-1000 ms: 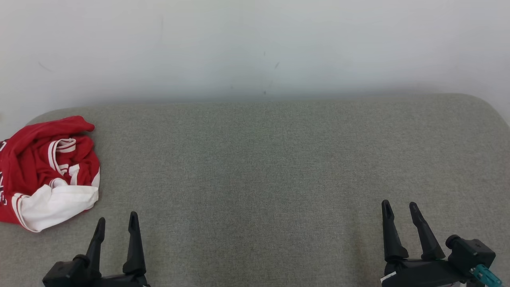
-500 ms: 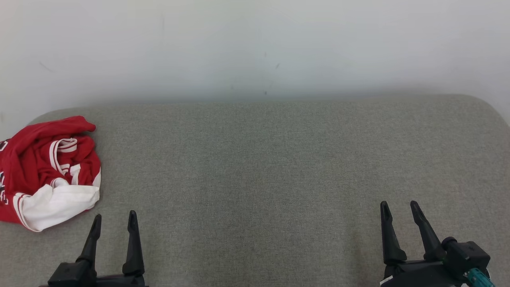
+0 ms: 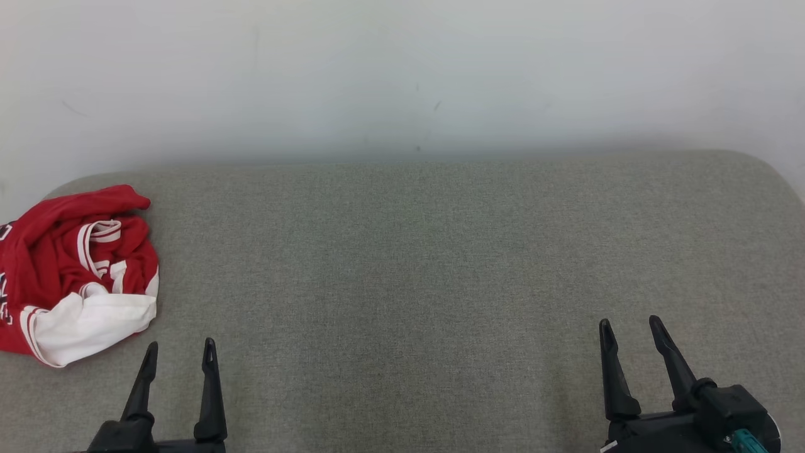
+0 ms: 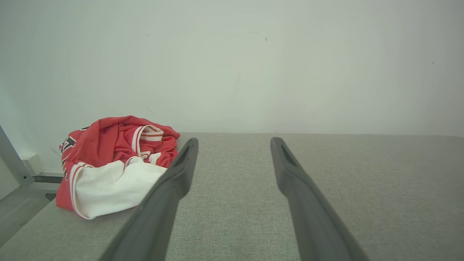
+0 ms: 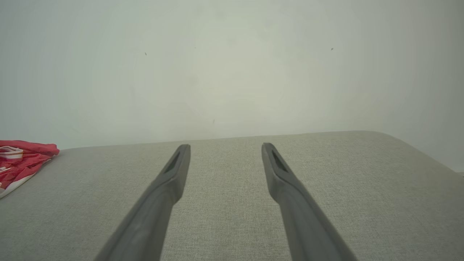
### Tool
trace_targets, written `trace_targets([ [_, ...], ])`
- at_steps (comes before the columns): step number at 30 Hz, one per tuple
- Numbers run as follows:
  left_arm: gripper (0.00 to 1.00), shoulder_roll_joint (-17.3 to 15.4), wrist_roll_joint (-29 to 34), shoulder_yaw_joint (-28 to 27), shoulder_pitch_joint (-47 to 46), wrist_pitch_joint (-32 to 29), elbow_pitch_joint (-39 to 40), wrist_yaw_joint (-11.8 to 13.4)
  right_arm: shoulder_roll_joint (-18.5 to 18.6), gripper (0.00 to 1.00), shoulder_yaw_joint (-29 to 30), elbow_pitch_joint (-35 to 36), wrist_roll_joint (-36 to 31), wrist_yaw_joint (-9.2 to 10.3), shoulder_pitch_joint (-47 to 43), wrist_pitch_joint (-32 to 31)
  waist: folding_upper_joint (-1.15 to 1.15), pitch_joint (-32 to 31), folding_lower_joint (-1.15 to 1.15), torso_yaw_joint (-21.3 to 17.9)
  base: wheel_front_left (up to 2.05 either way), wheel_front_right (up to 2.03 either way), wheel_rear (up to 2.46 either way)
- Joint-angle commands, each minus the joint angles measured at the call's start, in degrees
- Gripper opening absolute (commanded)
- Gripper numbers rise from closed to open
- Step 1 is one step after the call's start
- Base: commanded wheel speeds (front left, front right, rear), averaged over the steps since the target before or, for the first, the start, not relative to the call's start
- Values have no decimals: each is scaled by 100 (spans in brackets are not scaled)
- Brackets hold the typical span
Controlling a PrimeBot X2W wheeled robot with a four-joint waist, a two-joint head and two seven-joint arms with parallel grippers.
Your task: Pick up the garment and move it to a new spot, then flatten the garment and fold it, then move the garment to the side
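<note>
The crumpled red-and-white garment lay at the surface's far left, long axis running from the wall toward the robot, white end nearest. The left end effector and right end effector stood wide, empty.

Worktop: covered in grey woven cloth, matt, with a fine even grain and a slightly coarse look.

Garment: soft cloth, red with white panels and striped white trim. It is matt and crumpled in loose folds; the weave is too fine to tell.

Left gripper and right gripper: dark material that looks like moulded plastic, smooth and matt, with a faint sheen along the edges.

Wall: pale, smooth, matt finish with a few small dark specks and faint scuffs.

Frame bar beside the worktop: looks like grey metal, smooth, with a dull sheen.
</note>
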State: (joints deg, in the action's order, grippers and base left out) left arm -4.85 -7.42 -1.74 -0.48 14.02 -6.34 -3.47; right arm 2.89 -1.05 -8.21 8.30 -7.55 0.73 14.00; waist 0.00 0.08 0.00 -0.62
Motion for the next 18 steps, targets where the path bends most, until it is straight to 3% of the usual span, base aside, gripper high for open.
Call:
trace_targets([
  [1, 100, 8, 109, -12, 46, 45, -10, 29, -1, 100, 20, 36, -121, 11, -49, 41, 0, -3, 0, -1, 0, 0, 0],
  [9, 100, -8, 433, -39, 59, 122, -120, 34, -1, 100, 59, 84, -439, 12, -111, 134, 0, -29, 0, 7, 0, 0, 0],
  [18, 100, 5, 357, -38, 46, 122, -266, 54, -1, 100, 96, 72, -343, 12, -140, 119, 0, -53, 0, 14, 0, 0, 0],
])
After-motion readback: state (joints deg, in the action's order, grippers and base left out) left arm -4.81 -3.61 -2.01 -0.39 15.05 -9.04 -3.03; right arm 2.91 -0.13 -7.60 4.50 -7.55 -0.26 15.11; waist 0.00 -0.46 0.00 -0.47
